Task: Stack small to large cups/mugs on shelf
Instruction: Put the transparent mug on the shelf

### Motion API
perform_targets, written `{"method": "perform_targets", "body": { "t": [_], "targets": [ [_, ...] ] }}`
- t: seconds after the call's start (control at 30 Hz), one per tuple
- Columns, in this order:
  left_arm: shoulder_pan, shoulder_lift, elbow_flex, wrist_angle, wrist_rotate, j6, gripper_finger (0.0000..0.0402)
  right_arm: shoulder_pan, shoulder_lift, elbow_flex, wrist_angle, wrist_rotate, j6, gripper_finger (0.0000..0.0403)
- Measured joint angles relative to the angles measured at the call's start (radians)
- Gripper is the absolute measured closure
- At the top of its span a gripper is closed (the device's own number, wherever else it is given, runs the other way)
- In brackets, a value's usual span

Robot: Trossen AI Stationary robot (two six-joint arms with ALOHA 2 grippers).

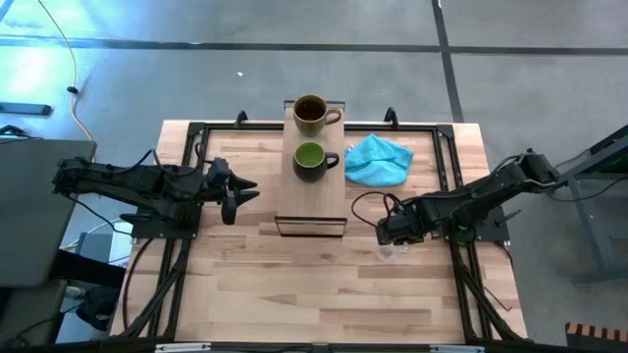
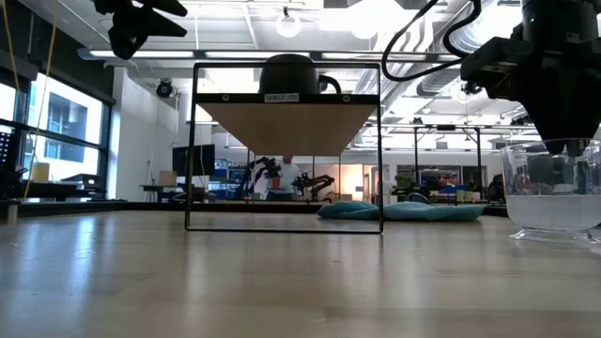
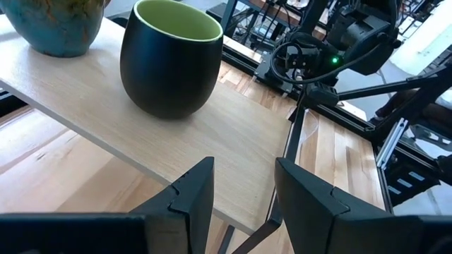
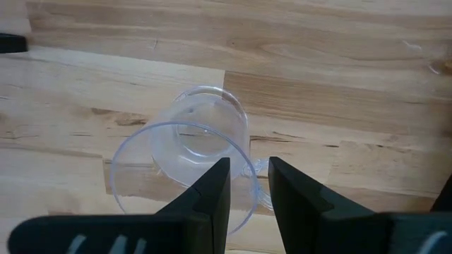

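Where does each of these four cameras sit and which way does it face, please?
High view: overhead, looking straight down; both arms show, beside the light-wood shelf carrying a brown-tan mug and a dark green mug.
Low view: table height, looking level under the shelf into the room; arms enter from above.
Left wrist view: behind the open left gripper, facing the green mug on the shelf.
Right wrist view: above the right gripper, looking down at the small clear glass cup.
Shared: the glass cup shows in the low and right wrist views.
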Motion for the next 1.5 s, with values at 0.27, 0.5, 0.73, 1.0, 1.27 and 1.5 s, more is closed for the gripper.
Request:
{"method": "perform_targets", "body": {
  "t": [0.27,0.5,0.73,1.0,1.27,1.5],
  "targets": [
    [0.0,0.0,0.0,0.0,0.0,-0.002,0.0263,0.027,0.004,0.0,-0.001,0.016,0.039,0.0314],
    [0.0,0.0,0.0,0.0,0.0,0.005,0.0263,0.044,0.015,0.0,-0.006,0.026,0.076,0.0314],
    [0.0,0.0,0.0,0.0,0.001,0.004,0.0263,0.045,0.037,-0.001,0.015,0.026,0.076,0.0317],
    [0.0,0.0,0.0,0.0,0.003,0.001,0.0263,0.045,0.037,-0.001,0.007,0.026,0.068,0.0392],
    [0.0,0.0,0.0,0.0,0.002,0.0,0.0263,0.045,0.037,-0.001,-0.017,0.013,0.029,0.04],
    [0.0,0.0,0.0,0.0,0.002,0.0,0.0263,0.037,0.034,-0.001,-0.02,-0.011,-0.041,0.0402]
  ]
}}
